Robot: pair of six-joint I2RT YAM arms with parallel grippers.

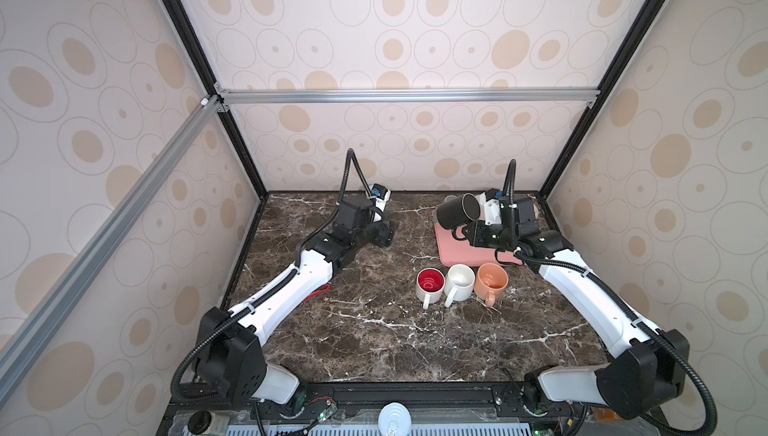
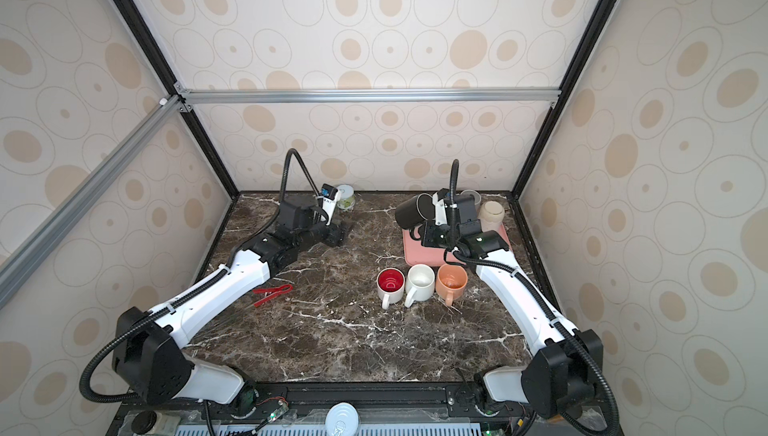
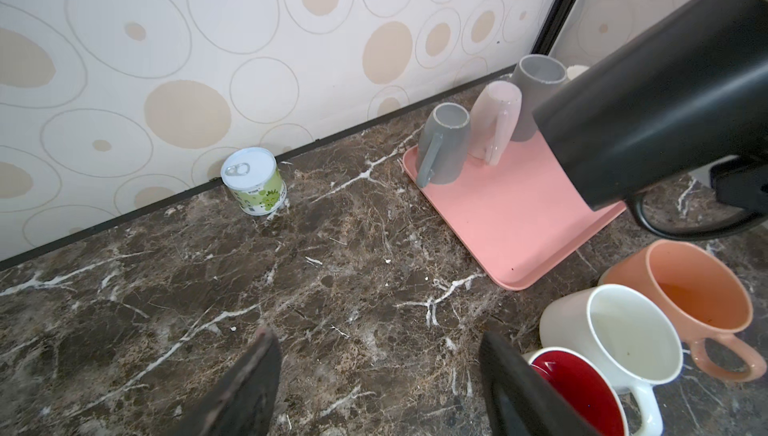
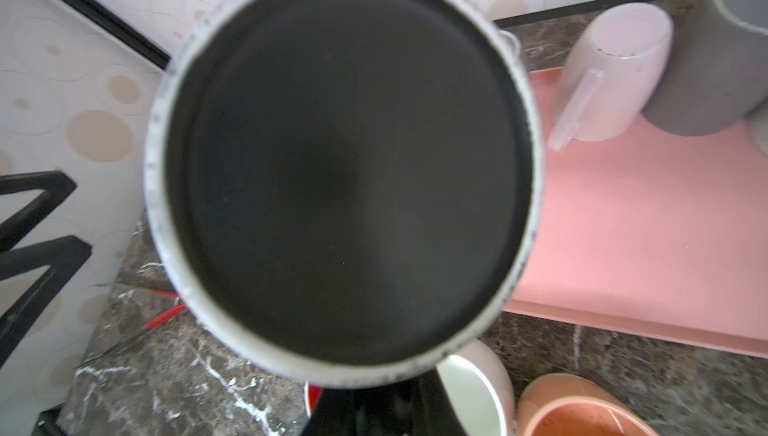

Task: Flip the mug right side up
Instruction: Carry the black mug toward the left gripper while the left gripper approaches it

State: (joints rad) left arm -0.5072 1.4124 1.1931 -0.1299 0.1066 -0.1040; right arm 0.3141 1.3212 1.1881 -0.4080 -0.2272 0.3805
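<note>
- Above the pink tray [image 3: 511, 222], we are carrying the black mug [image 1: 457, 210] on its side, the right gripper [image 1: 467, 234] clamping tight on its handle [image 3: 681, 231]. The flip is looking half done.
- We are holding the left gripper [image 3: 376, 349] spread wide over bare stone, gripping nothing.
- Next we are expecting to bring the left gripper over to close on the mug, then open the right gripper to hand it over.
- Dark veined marble [image 1: 374, 330] is lying under everything, with circle-patterned walls [image 1: 415, 39] closing in three sides.
</note>
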